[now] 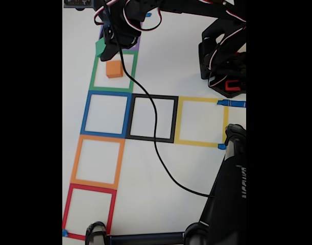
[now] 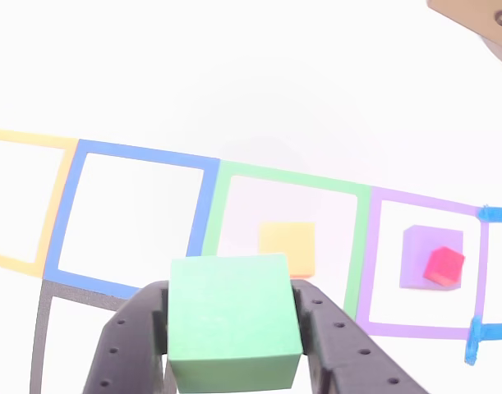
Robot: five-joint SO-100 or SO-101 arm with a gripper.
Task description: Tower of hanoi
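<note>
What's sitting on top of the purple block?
A small red cube sits on the purple block, toward its right front corner, inside the purple square. The patch of the block's top under the cube is covered.

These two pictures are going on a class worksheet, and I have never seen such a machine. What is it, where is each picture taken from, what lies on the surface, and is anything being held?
The machine is a small black robot arm on a white table. Its grasping end, the gripper, has two jaws.

The fixed view looks down on the table from above. The other view looks out from close behind the jaws.

On the table are taped square outlines in red, orange, blue, green, black, yellow and purple. An orange block lies in the green square. In the purple square a small red block sits on a purple block.

The jaws are closed on a green block, held above the table near the green square.
</note>
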